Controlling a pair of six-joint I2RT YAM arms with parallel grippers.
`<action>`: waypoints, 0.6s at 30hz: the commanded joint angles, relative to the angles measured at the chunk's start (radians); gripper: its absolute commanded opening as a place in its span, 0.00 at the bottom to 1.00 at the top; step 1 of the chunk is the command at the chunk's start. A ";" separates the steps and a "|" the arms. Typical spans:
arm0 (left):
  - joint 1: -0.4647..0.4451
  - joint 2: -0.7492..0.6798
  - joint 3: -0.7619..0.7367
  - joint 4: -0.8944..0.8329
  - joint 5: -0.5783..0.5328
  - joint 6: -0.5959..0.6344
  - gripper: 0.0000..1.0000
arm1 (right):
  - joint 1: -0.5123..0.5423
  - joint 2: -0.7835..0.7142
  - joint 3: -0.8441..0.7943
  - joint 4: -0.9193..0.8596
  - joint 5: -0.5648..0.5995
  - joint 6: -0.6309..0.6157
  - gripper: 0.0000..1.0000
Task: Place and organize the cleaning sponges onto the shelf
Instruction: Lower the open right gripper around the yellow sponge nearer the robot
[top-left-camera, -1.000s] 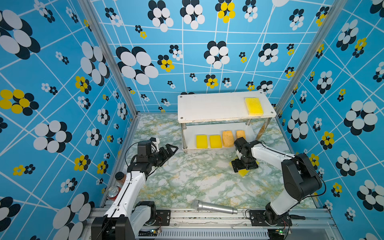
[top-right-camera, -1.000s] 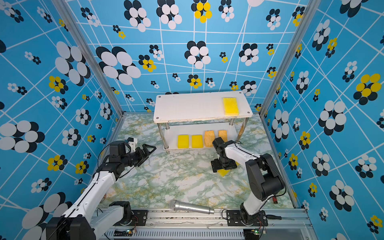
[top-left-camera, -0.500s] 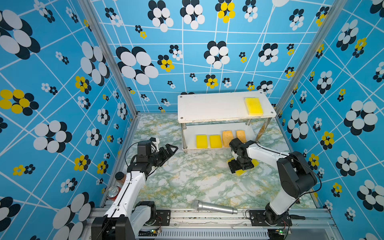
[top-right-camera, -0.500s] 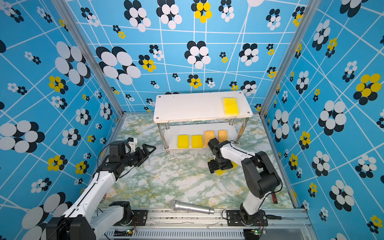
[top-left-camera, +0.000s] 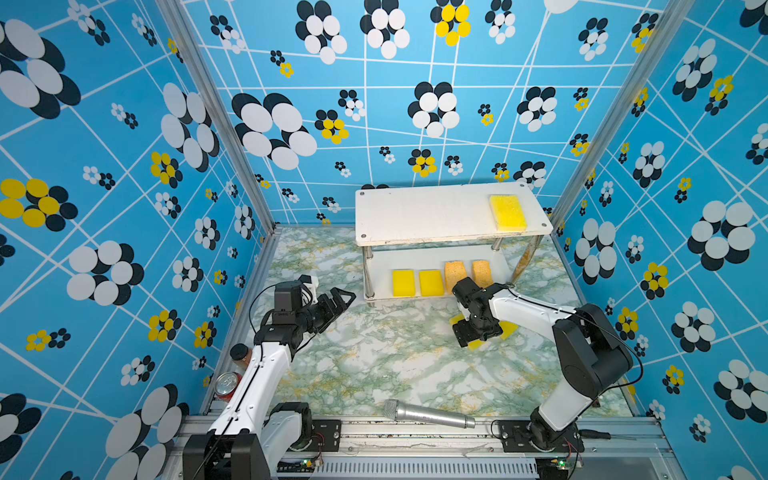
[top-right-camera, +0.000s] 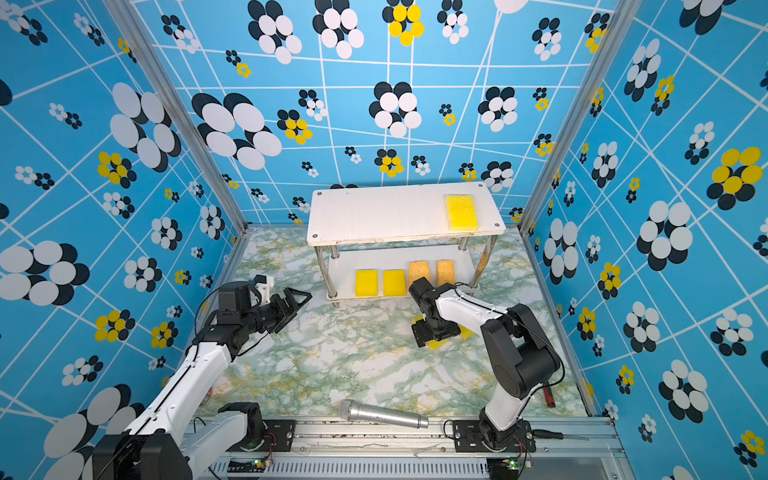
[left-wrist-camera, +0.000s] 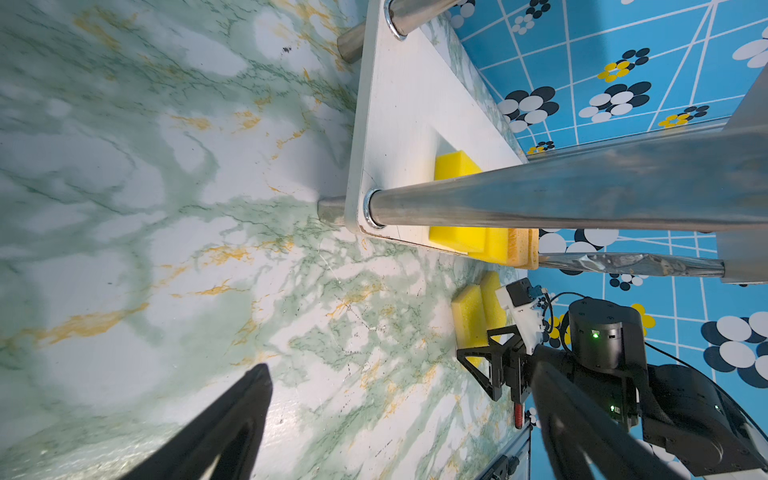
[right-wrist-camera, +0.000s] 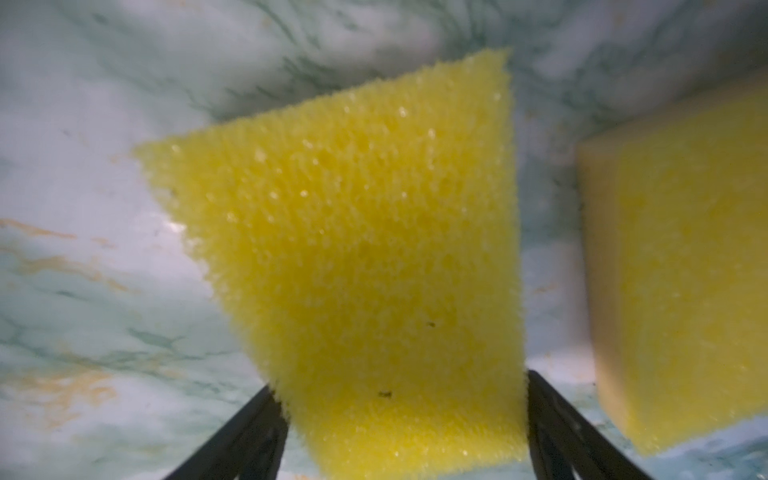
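Observation:
The shelf (top-left-camera: 415, 212) (top-right-camera: 374, 216) stands at the back. One flat yellow sponge (top-left-camera: 508, 212) lies on its top board. On the lower board sit two small yellow sponges (top-left-camera: 403, 282) and two orange-tan ones (top-left-camera: 455, 272). My right gripper (top-left-camera: 478, 332) (right-wrist-camera: 401, 382) points down at the table in front of the shelf. Its fingers are still open on both sides of a flat yellow sponge (right-wrist-camera: 374, 249) (top-left-camera: 473, 344) that lies on the table. Beside it lies another flat yellow sponge (right-wrist-camera: 681, 270) (top-left-camera: 509, 330). My left gripper (top-left-camera: 343, 297) (left-wrist-camera: 399, 374) hangs open and empty, left of the shelf.
A silver microphone (top-left-camera: 428, 415) lies by the front rail. A can (top-left-camera: 226, 384) and a brown-capped bottle (top-left-camera: 241, 355) stand at the left wall beside my left arm. A red-handled tool (top-right-camera: 549, 395) lies at front right. Patterned blue walls close in three sides.
My right gripper has shifted slightly left over the flat yellow sponge and its fingers have narrowed towards its sides. The left arm has not moved.

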 joint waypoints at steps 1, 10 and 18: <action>0.009 -0.017 -0.009 -0.003 0.012 0.018 0.99 | 0.010 -0.033 -0.021 0.010 0.022 0.019 0.85; 0.010 -0.015 -0.010 0.001 0.013 0.014 0.99 | 0.012 -0.045 -0.041 0.005 0.020 0.027 0.76; 0.012 -0.014 -0.007 0.000 0.012 0.019 0.99 | 0.013 -0.050 -0.045 -0.006 0.014 0.036 0.68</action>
